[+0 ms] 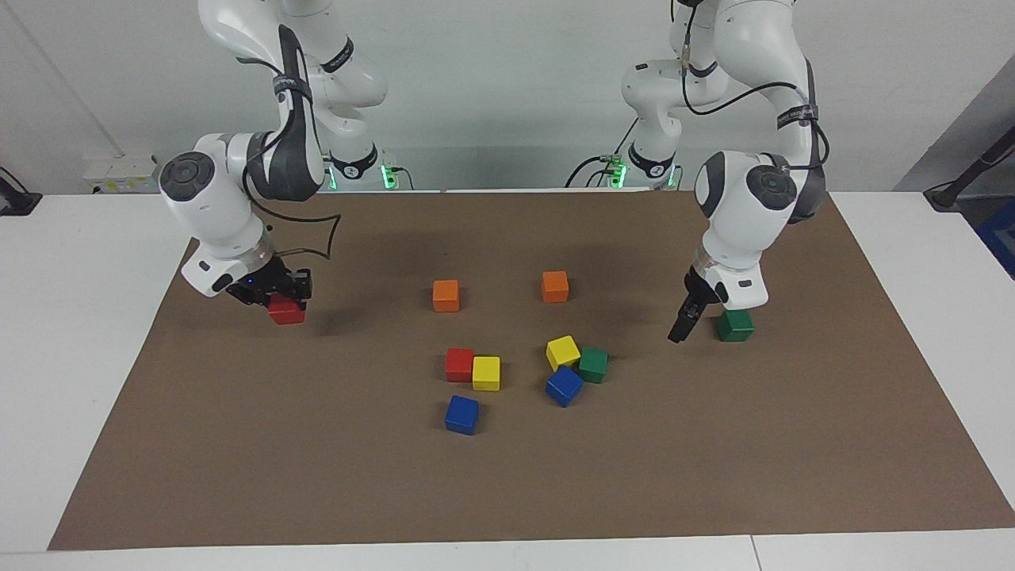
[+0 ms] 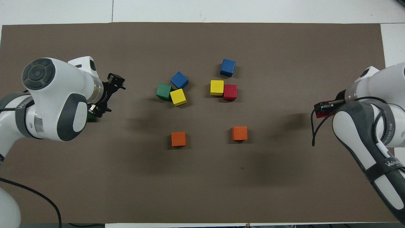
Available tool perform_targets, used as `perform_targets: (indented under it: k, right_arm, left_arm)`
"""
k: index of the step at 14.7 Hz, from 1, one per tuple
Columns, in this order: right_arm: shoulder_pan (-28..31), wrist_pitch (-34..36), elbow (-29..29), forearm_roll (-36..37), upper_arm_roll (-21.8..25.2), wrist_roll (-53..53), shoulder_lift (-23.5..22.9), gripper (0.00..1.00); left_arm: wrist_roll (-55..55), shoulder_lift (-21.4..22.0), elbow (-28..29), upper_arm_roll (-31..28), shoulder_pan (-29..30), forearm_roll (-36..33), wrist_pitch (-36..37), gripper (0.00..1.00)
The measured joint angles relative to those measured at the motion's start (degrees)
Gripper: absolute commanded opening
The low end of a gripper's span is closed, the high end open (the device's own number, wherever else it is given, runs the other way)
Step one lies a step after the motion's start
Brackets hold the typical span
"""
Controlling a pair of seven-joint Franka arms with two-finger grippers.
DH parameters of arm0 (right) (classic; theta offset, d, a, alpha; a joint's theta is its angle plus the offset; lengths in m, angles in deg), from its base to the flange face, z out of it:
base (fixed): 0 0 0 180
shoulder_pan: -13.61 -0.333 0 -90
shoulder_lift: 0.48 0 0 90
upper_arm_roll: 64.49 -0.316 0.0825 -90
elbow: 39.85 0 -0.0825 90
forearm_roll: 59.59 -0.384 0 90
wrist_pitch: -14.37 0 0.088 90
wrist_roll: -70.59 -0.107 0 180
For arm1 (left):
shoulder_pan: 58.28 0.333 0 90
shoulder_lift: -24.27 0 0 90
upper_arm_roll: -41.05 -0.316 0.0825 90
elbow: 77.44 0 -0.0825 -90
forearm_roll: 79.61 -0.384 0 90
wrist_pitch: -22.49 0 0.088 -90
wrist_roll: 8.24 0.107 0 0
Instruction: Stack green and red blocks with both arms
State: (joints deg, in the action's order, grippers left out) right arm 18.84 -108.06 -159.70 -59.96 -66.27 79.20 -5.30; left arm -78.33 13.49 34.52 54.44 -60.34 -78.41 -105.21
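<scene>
Right pincer [image 1: 277,295] clamps 1 red block [image 1: 286,310], carried low over the brown mat [image 1: 507,476] toward the right arm's end of the desk [image 1: 71,317]. Left pincer [image 1: 688,317] hangs with fingers spread wide, holding nothing, just beside 1 green block [image 1: 735,325] that sits on the mat toward the left arm's end; no contact visible.

Mid-mat cluster: second red block [image 1: 459,364] touching a yellow block [image 1: 486,373], with a blue block [image 1: 461,414] nearer the desk's edge away from the robots. Second green block [image 1: 593,364] touches another yellow block [image 1: 563,352] and another blue block [image 1: 564,385]. 2 orange blocks [image 1: 446,295] [image 1: 555,286] sit apart, nearer to the robots than the cluster.
</scene>
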Motion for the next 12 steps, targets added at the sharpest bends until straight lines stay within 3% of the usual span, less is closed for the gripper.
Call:
perform_targets:
  k: [4,9,12]
  right_arm:
    - [0.21,-7.04,-2.73,0.0,-0.04,0.32,-1.88,0.0]
    - [0.53,-14.1,-2.99,0.0,-0.04,0.58,-6.15,0.0]
    - [0.76,-14.81,-2.99,0.0,-0.04,0.64,-7.31,0.0]
  left_arm:
    - [-12.31,-5.43,-9.44,-0.01,-6.06,0.34,1.86,1.0]
    - [-24.77,-22.89,-25.91,-0.24,-15.97,-6.88,6.75,1.0]
    - [-25.1,-25.13,-29.05,-0.83,-16.23,-7.66,10.17,1.0]
